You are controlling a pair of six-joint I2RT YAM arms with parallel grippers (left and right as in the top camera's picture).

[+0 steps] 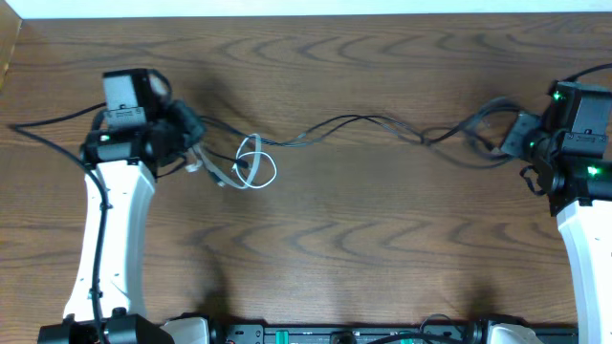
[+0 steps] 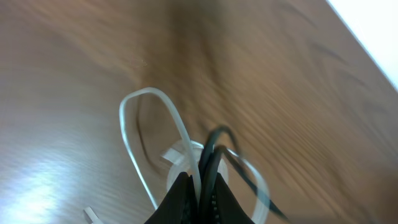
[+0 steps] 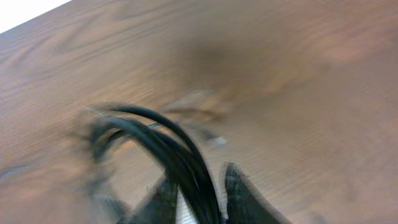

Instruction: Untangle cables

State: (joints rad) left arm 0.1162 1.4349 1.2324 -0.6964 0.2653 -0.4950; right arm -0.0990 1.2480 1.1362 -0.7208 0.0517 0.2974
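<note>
Overhead view: left claw (image 1: 194, 141) closed on the black cable (image 1: 363, 120), white cable (image 1: 256, 162) looped just right of it, nearest this arm; the black cable's long axis runs left-right to the right claw (image 1: 516, 134), now opening. Wrist views are blurred, so whether the left pinch also traps the white cable is indeterminate.

Smeared by motion at the right wrist: black cable (image 3: 155, 124), bunched at the right claw (image 3: 199, 180), both cropped by the bottom edge. At the left wrist, white cable (image 2: 146, 92) and left claw (image 2: 200, 180) likewise cropped below. Overhead, crossings of the two cables too small to tell.
</note>
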